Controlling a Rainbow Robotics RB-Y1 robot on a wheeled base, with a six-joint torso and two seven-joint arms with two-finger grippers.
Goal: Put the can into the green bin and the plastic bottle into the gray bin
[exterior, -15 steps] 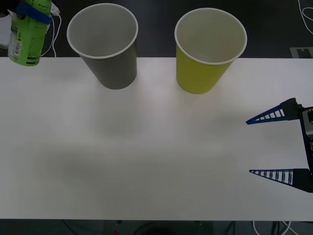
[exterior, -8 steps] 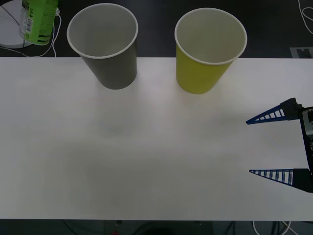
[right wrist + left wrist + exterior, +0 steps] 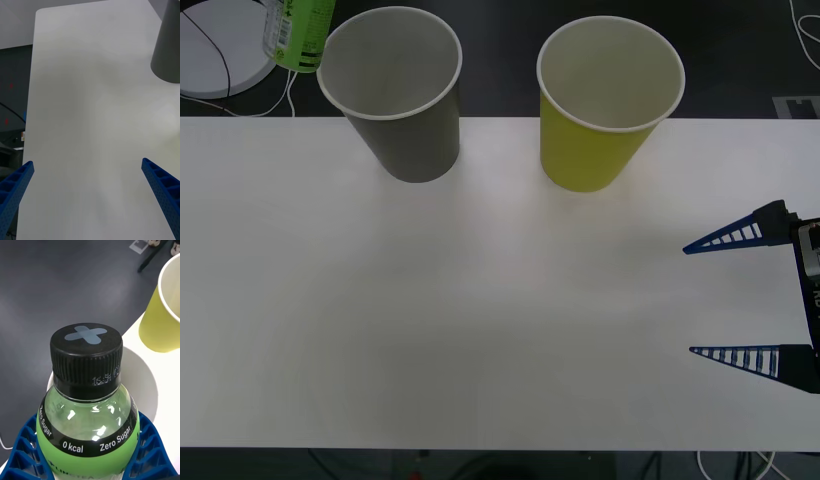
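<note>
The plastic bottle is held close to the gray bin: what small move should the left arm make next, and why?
Probably carry the plastic bottle a little further toward the robot's right, until it hangs over the mouth of the gray bin, then release it. The left gripper has its jaws shut on the bottle, which sits just outside the bin's rim, not above the opening. The right gripper waits open near the table's right edge.

On the table (image 3: 480, 320), the gray bin (image 3: 395, 95) stands at the upper left of the front view and the green bin (image 3: 605, 100) at the upper centre-right, well apart, both upright near the far edge. The plastic bottle (image 3: 298, 32) sits at the top left corner of the frame, just left of the gray bin's rim, clamped in the left gripper (image 3: 90, 450). The right gripper (image 3: 740, 295) lies at the right edge, lower down, fingers spread above the table.
</note>
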